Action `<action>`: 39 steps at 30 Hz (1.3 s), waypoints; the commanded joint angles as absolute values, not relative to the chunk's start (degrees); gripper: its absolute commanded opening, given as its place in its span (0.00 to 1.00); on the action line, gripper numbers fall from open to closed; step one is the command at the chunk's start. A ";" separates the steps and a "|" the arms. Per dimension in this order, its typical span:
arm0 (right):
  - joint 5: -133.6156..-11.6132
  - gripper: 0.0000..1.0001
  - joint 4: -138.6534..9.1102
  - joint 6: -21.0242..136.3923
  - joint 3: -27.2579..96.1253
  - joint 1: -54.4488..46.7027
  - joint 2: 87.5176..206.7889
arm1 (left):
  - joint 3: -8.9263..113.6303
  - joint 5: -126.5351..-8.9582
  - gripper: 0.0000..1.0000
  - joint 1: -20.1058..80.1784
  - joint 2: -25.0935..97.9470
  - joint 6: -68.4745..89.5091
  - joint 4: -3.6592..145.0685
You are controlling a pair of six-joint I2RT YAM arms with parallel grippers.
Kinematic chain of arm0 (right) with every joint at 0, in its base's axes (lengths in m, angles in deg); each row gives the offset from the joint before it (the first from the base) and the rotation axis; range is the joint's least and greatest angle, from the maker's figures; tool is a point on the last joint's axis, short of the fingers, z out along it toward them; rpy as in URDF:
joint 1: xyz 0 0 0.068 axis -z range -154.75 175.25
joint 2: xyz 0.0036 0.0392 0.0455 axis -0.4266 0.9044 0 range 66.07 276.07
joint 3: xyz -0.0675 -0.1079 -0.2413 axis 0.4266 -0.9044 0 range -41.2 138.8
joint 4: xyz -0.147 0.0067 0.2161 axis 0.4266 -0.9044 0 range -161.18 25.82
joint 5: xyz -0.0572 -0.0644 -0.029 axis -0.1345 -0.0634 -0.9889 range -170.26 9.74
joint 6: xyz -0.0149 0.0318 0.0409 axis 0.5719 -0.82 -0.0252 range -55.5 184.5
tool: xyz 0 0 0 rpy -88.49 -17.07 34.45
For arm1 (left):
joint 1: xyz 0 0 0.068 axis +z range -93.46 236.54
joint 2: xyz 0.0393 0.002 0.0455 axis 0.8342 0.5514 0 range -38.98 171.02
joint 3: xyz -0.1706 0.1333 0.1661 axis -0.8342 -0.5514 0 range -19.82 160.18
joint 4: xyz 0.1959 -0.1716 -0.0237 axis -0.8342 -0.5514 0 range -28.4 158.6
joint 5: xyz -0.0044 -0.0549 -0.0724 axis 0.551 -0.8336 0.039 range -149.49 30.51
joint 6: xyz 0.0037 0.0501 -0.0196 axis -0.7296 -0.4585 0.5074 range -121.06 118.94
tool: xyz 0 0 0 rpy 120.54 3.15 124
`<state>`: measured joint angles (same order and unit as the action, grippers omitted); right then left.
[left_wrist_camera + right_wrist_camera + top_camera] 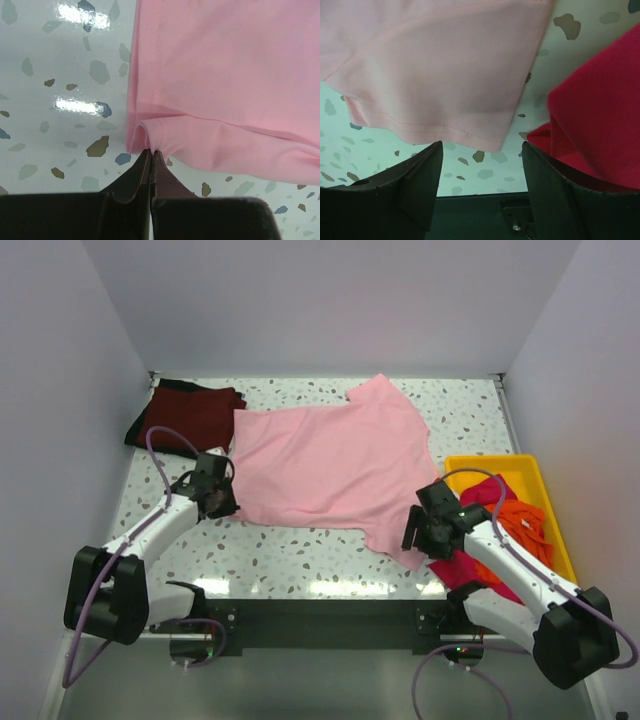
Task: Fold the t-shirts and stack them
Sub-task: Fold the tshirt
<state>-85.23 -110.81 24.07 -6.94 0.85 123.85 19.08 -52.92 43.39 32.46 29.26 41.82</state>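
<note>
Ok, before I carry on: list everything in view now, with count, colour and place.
pink t-shirt: one, pale pink, spread mid-table
maroon t-shirt: one, dark red, folded, far left corner
black cloth: one, edge showing under the maroon t-shirt
magenta t-shirt: one, bunched, spilling over the tray's left side
orange t-shirt: one, bright orange, crumpled in the tray
tray: one, yellow, right side
table: one, speckled white
left gripper: shut on the pink t-shirt's left corner
right gripper: open, at the pink t-shirt's near right edge

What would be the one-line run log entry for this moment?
left gripper: shut on pink t-shirt corner | right gripper: open near its sleeve | maroon t-shirt: far-left corner
</note>
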 commanded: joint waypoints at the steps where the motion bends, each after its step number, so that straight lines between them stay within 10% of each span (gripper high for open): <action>1: -88.33 0.67 -114.01 19.33 -6.65 0.21 125.13 | 19.91 -55.18 0.00 43.79 30.72 27.85 44.96; 18: -91.24 0.51 -107.34 10.89 -12.54 -5.24 128.47 | 19.91 -56.67 0.00 43.79 30.89 27.50 45.14; 30: -92.65 0.00 -107.59 13.17 -11.58 -5.33 128.66 | 19.64 -56.59 0.00 43.88 29.14 27.59 43.82; 39: -92.12 0.00 -117.60 14.14 -6.31 -6.03 121.45 | 19.65 -57.99 0.00 43.79 24.75 28.29 40.30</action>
<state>-90.19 -112.56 13.63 -9.85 -5.51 123.37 19.08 -56.63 43.39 27.24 29.11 41.31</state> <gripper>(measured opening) 0.019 0.019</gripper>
